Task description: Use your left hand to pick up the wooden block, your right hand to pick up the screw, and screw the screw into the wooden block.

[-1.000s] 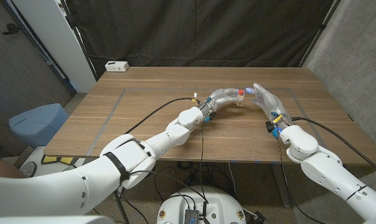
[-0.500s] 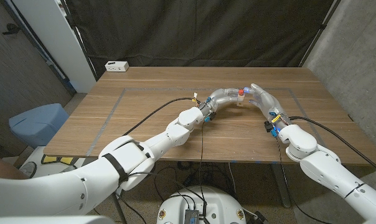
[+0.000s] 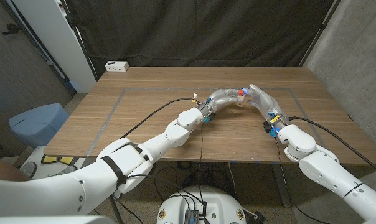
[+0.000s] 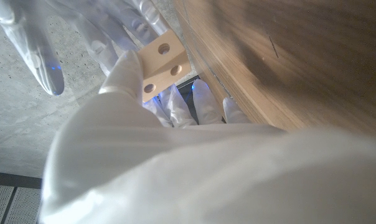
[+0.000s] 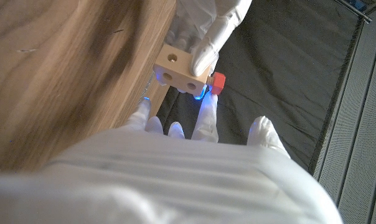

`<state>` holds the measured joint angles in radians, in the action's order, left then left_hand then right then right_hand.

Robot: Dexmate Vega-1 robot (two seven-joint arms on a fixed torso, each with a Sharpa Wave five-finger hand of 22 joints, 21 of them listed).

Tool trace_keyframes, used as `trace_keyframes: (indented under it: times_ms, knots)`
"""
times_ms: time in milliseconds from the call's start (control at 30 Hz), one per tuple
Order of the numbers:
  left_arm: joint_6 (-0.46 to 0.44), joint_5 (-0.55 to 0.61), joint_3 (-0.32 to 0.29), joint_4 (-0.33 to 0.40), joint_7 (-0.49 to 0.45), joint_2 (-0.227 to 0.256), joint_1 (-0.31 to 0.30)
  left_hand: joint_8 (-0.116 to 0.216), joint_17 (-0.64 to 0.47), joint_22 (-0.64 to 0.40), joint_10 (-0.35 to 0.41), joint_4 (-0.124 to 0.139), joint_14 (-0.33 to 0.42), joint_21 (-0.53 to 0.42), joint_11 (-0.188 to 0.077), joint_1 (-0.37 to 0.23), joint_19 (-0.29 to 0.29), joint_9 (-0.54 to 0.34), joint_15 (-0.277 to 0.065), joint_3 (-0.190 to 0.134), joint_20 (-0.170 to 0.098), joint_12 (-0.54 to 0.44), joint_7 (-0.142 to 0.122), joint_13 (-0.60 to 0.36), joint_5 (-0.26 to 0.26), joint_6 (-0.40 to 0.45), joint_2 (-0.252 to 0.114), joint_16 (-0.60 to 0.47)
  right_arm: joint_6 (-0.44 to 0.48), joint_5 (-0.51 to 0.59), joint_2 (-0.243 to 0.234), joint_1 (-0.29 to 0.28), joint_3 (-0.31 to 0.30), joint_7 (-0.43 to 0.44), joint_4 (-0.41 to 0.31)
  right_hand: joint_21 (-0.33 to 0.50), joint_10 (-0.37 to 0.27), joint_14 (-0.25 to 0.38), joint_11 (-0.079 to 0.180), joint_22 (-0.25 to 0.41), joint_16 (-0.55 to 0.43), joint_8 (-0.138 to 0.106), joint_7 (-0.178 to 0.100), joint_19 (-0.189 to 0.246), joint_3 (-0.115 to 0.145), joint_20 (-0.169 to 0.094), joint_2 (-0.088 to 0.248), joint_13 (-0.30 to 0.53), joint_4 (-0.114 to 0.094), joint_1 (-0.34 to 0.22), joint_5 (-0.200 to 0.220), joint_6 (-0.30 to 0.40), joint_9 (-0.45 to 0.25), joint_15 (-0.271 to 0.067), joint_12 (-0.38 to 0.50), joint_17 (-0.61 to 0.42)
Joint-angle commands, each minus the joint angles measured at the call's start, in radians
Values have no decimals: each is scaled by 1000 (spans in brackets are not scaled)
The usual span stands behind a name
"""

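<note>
My left hand (image 3: 222,96) holds the pale wooden block (image 3: 238,101) just above the table, right of its middle. The block (image 4: 163,57) shows round holes in its faces. A red-headed screw (image 3: 241,92) sticks out of the block's side (image 5: 178,71), and its red head (image 5: 218,81) shows clearly in the right wrist view. My right hand (image 3: 263,98) is close against the block from the right with its fingers spread. One fingertip (image 5: 205,106) reaches the screw head and the thumb (image 5: 263,130) stays apart from it. The left hand's fingers (image 5: 210,25) wrap the block.
A white power strip (image 3: 117,65) lies at the table's far left corner. Grey tape lines (image 3: 113,106) mark a rectangle on the wooden table (image 3: 150,87). A blue bin (image 3: 38,121) stands on the floor to the left. Black cables trail along both forearms.
My right hand has edged left, closer to the block and the screw. The left hand and the block have stayed where they were.
</note>
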<state>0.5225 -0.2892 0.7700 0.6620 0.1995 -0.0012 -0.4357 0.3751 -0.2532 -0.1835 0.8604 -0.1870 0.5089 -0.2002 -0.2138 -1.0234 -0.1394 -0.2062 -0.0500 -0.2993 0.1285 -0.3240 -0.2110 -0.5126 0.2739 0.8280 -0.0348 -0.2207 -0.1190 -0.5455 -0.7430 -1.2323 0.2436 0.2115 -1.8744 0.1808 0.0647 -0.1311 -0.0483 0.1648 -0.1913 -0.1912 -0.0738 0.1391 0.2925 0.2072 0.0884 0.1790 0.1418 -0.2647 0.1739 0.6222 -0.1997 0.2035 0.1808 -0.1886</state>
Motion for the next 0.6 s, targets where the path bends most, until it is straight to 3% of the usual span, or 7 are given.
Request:
trace_keyframes:
  times_ms: [33,600]
  knots:
    - [-17,1,1,55,-8,22,-23,7,-2,-2,21,34,9,-9,-6,36,-8,-8,-84,-43,5,-40,44,-105,5,83,-62,-3,-4,6,-5,-12,0,10,-13,3,6,-2,2,4,0,-9,-2,-9,1,2,0,4,-7,3,3,18,-3,1,4,-2]
    - [-24,-6,-4,88,-8,40,-39,7,-3,-2,20,34,10,-9,-6,36,-7,-8,-84,-43,4,-39,45,-104,5,84,-62,-4,21,11,0,-21,0,41,-40,7,-13,10,8,4,-6,-21,8,-2,3,0,4,3,-6,3,3,52,-3,-1,12,-2]
